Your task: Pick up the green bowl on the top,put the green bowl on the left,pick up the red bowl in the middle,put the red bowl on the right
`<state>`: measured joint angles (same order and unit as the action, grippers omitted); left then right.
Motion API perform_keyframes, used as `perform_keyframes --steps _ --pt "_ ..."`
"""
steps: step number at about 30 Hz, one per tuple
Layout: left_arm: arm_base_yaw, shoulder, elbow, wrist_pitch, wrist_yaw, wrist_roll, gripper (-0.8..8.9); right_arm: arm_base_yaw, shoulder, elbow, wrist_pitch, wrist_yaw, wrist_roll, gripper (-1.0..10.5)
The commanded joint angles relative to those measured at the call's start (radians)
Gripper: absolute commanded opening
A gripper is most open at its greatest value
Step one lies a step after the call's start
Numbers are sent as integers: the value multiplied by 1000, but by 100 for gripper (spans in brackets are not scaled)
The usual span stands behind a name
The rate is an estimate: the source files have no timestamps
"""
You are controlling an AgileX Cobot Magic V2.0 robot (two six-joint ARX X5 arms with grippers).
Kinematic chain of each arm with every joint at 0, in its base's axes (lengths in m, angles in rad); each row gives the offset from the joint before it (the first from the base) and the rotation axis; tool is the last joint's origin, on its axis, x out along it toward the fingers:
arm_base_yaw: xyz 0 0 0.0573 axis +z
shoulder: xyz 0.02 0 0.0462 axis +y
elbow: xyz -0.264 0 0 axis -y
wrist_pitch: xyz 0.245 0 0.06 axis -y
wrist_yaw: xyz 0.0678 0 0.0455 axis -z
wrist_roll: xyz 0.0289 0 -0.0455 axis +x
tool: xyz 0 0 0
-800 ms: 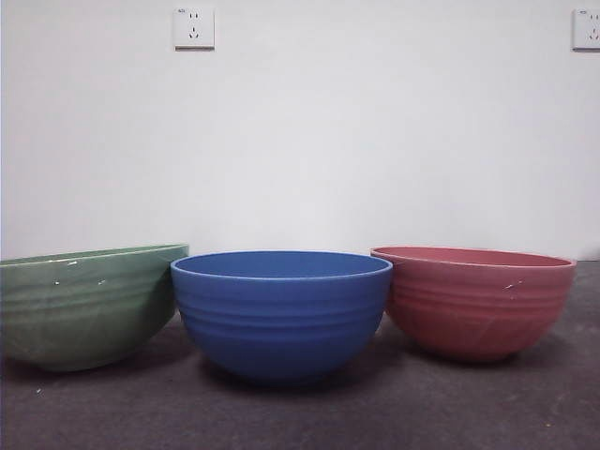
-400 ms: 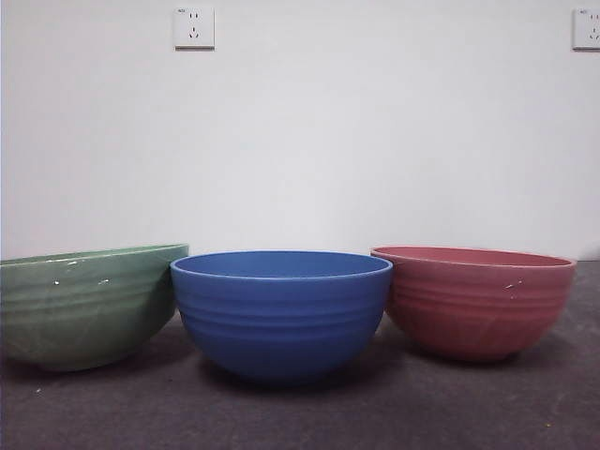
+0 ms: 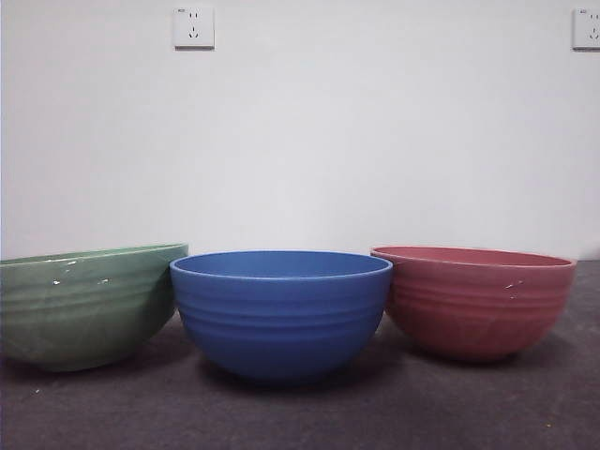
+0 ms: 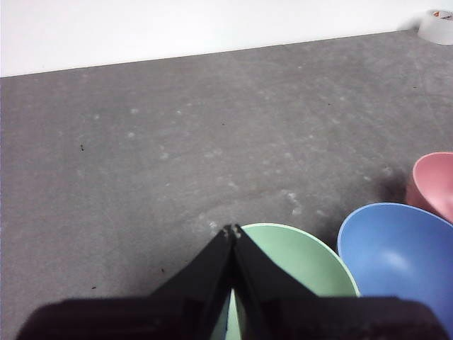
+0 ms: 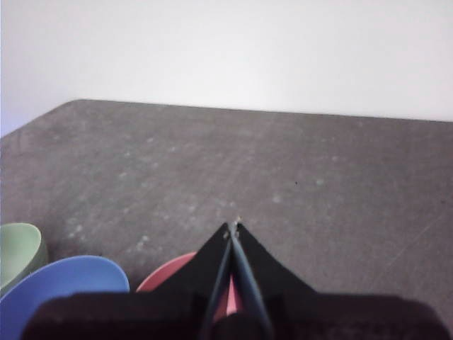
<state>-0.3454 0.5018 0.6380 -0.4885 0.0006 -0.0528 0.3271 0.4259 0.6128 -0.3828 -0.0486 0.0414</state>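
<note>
Three bowls stand in a row on the grey table. The green bowl (image 3: 84, 305) is at the left, cut by the picture's edge, and the red bowl (image 3: 473, 300) is at the right, with a blue bowl (image 3: 281, 311) between them. My left gripper (image 4: 232, 231) hangs shut and empty high above the green bowl (image 4: 301, 262). My right gripper (image 5: 233, 227) is shut and empty, high over the red bowl (image 5: 170, 278). Neither arm shows in the front view.
The blue bowl (image 4: 396, 255) sits close between the other two, nearly touching the green one. A white tape roll (image 4: 437, 27) lies at the far table edge. Two wall sockets (image 3: 193, 28) hang on the white wall behind.
</note>
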Motion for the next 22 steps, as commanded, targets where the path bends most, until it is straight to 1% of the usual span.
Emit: perform_keyframes --steps 1,4,5,6,8,12,16,17,22 --pt "-7 -3 -4 -8 3 -6 -3 2 -1 -9 -17 3 12 2" --pt "-5 -44 -4 -28 -3 2 -4 2 -1 -9 -41 3 12 2" --pt "3 -83 -4 -42 -18 83 -3 2 -1 -9 -51 3 12 2" --pt "13 -117 -5 -49 -26 124 -3 2 -1 -9 -58 3 12 2" --pt "51 -199 -18 -47 -19 154 -3 2 -1 -9 -75 3 12 2" --pt "172 -370 -102 -30 -23 146 -4 2 -1 -9 -99 3 12 2" --pt "267 -473 -242 51 -21 144 -3 2 -1 -9 -109 3 12 2" --pt "286 -493 -288 77 -20 129 -3 2 -1 -9 -113 3 12 2" --pt "315 -500 -454 204 -21 78 -3 2 -1 -9 -128 3 12 2"
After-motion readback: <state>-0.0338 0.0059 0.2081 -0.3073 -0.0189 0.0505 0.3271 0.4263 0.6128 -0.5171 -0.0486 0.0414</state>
